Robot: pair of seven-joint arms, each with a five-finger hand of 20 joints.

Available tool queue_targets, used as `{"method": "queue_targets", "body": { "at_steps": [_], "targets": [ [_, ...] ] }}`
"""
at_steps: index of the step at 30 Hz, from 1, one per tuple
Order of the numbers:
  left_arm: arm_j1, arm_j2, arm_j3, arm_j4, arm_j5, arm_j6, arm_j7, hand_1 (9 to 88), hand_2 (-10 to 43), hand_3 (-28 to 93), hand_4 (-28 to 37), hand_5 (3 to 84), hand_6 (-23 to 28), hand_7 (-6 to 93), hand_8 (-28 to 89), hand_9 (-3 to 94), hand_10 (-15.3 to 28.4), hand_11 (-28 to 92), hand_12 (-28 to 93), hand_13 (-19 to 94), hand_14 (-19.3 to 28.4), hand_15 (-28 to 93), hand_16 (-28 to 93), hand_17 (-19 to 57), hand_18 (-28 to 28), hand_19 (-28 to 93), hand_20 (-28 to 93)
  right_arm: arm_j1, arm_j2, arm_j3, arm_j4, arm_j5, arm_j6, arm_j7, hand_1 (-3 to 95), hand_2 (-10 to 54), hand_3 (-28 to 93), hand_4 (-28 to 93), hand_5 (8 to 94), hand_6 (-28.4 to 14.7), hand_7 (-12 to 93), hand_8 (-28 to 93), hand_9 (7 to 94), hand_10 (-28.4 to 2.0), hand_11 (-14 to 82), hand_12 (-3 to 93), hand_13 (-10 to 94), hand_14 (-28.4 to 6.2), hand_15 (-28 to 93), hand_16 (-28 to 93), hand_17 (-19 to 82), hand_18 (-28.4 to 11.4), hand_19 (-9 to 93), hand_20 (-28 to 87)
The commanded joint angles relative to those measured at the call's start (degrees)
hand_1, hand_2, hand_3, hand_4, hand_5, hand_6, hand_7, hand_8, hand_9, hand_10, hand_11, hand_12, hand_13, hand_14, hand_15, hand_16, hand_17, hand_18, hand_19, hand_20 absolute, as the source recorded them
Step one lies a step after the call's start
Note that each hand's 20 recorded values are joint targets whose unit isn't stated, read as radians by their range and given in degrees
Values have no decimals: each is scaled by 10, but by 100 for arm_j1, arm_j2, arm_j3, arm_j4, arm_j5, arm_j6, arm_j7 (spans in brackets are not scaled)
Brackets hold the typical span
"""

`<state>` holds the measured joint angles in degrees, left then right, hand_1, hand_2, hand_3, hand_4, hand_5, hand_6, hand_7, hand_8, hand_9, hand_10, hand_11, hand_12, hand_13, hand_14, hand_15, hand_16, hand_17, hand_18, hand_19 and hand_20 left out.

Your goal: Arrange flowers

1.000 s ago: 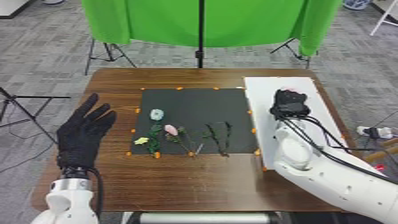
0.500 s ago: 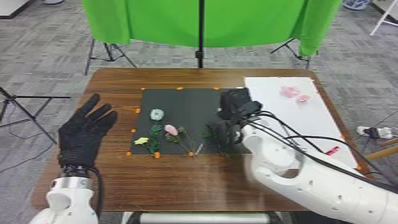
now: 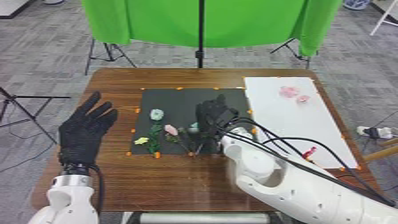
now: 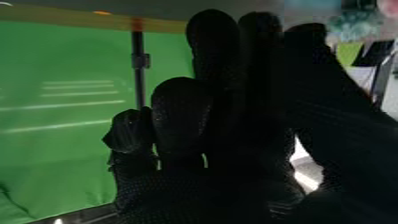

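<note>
I am working the right robot hand point(image 3: 213, 113) over the dark board point(image 3: 184, 96), just off its middle toward 2 o'clock, beside a pale bluish bloom point(image 3: 194, 126); I cannot tell whether the hand is clamped on a stem or standing apart from one. The left robot hand point(image 3: 82, 137) is waiting at 9 o'clock above the brown surface point(image 3: 133, 185), fingers straight and spread, holding nothing.

A pale blue flower point(image 3: 156, 114) is lying between 9 and 10 o'clock on the board, with a pink bud point(image 3: 171, 129) and a yellow flower point(image 3: 141, 140) toward 8. Pink blossoms point(image 3: 290, 91) are resting on the white board point(image 3: 271, 112), out at 2 o'clock.

I am judging this as a pick-or-place step among thin stems. Doing it well is calling for a low, slow approach, a light pinch on the stem rather than the petals, and a straight lift before any turn, since a dragging glove could be disturbing its neighbours. I am finding no readable label or lettering on the flowers.
</note>
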<state>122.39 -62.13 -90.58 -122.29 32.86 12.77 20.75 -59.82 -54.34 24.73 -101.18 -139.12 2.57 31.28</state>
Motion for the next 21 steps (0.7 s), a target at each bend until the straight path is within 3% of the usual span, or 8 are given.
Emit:
{"method": "queue_targets", "body": {
  "at_steps": [1, 5, 9, 15, 21],
  "targets": [
    [96, -53, -9, -23, 40, 7, -102, 246, 75, 806, -244, 390, 97, 149, -103, 374, 204, 280, 115, 276, 277, 572, -90, -64, 269, 580, 221, -184, 7, 88, -143, -214, -62, -90, 389, -95, 752, -283, 734, 54, 134, -119, 762, -107, 367, 182, 606, -114, 871, 176, 212, -214, 932, 630],
    [191, -59, -16, -72, 11, 65, -72, 246, 74, 808, -242, 390, 96, 150, -103, 374, 204, 280, 115, 277, 276, 572, -90, -64, 269, 580, 221, -176, 126, 208, -298, -173, 50, 28, 379, -95, 739, -283, 717, 48, 139, -125, 756, -111, 369, 182, 604, -116, 872, 174, 209, -215, 932, 633],
    [77, -104, 21, -22, 69, 9, -213, 247, 75, 808, -242, 391, 97, 149, -104, 375, 205, 280, 115, 277, 277, 571, -90, -64, 269, 580, 222, -6, 705, 518, -425, 334, 633, 676, 352, -95, 746, -283, 679, 30, 139, -125, 735, -121, 369, 180, 593, -122, 872, 171, 210, -218, 932, 635],
    [49, -117, 39, -16, 93, -24, -261, 246, 75, 808, -242, 391, 97, 149, -104, 375, 205, 281, 115, 277, 277, 572, -90, -64, 269, 580, 223, 620, 1587, 707, 148, 1299, 1129, 1544, 333, -95, 771, -283, 607, 9, 143, -125, 639, -145, 299, 149, 520, -142, 814, 129, 187, -213, 920, 621],
    [86, -99, 35, -29, 51, 29, -211, 247, 75, 808, -241, 390, 97, 149, -104, 374, 204, 282, 116, 277, 276, 571, -90, -64, 269, 579, 222, 1073, 1652, 720, 1028, 1914, 534, 1866, 327, -95, 788, -283, 547, 6, 153, -132, 563, -169, 249, 140, 461, -158, 802, 97, 175, -209, 921, 613]
  ]
}}
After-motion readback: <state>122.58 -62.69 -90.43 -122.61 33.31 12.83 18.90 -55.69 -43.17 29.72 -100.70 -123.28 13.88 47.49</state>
